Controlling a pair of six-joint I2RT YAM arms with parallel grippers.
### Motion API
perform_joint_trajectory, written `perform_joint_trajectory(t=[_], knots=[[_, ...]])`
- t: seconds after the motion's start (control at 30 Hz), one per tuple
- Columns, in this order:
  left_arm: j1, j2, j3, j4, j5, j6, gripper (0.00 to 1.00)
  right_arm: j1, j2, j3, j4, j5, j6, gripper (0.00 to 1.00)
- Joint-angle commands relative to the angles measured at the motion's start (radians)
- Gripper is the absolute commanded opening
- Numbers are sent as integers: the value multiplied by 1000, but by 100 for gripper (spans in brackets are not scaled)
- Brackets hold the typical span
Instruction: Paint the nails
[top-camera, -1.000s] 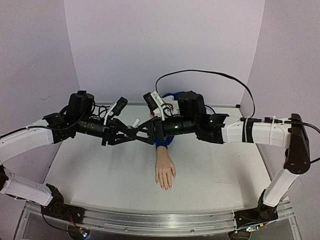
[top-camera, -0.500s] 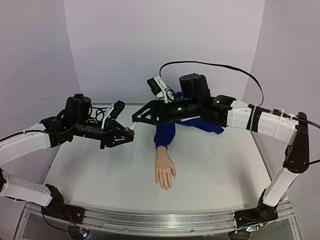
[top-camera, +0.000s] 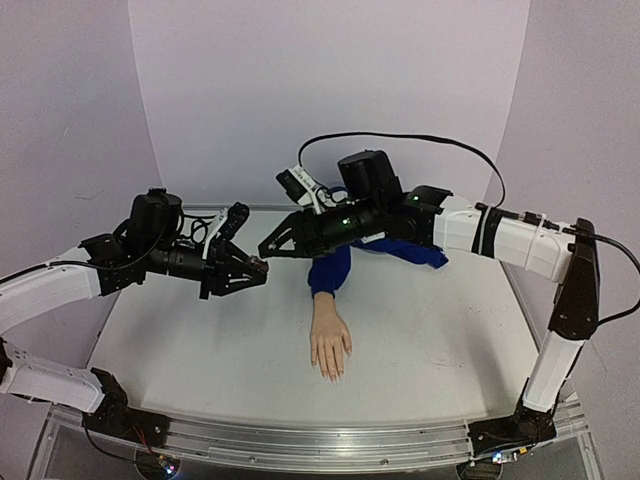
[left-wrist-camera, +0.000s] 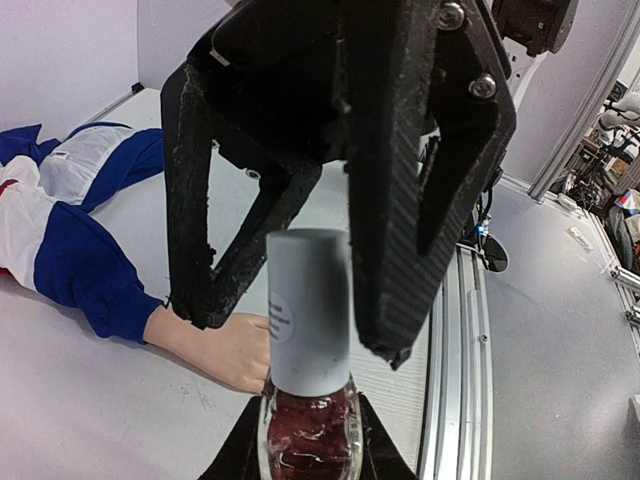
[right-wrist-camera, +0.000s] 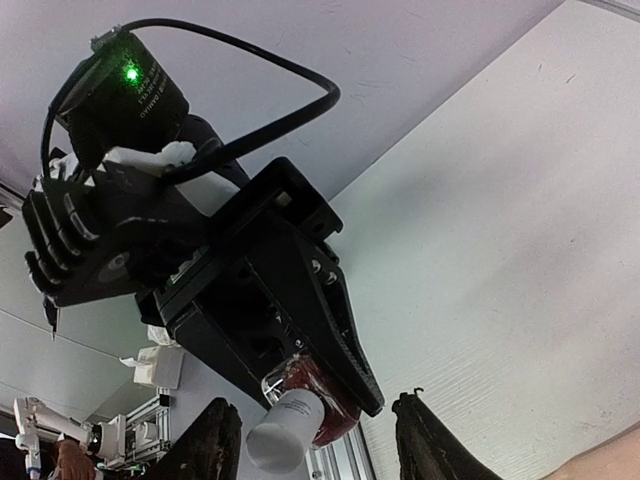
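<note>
- While my left gripper (top-camera: 255, 268) was clamped on the glass body of the polish bottle (left-wrist-camera: 305, 440), my right gripper (left-wrist-camera: 292, 330) stood open astride its white cap (left-wrist-camera: 308, 300) — fingers (left-wrist-camera: 420, 200) either side, neither clearly pressing.
- As I judged it, an off-centre pinch could shove the cap sideways, tilt the bottle in my left grip, or slip off.
- A twist against too weak a hold might spin the whole bottle; a jerk could spill red polish onto the table (top-camera: 450, 340).
- The nails (top-camera: 328, 374) lay well apart from both grippers, on the mannequin hand (top-camera: 330, 345) flat near the table's front — too small to judge their colour.
- The blue sleeve (top-camera: 328, 270) sat beneath my right arm, whose black cable (top-camera: 400, 138) looped above; nothing blocked the cap.
</note>
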Motion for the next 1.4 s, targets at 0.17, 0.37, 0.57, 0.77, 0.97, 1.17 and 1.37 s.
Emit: perform_joint_trajectory(t=[0.17,0.37,0.57,0.77,0.97,1.17,1.37], knots=[[4,-8,34,-16,18,26,0,6,33,70,-8,-41,-34,41],[4,-3,37,-20,15,27,0,7,30,67,-6,-48,-41,27],[4,-1,39,-20,5,27,0,11,28,65,-5,-57,-47,9],[4,3,38,-25,-23,27,0,10,-23,37,0,20,-66,0],[4,10,41,-29,-30,29,0,9,-102,-8,24,79,-82,0],[4,12,44,-29,-23,31,0,10,-97,-13,30,51,-76,0],[4,11,44,-29,-23,31,0,10,-107,-18,43,56,-69,0]])
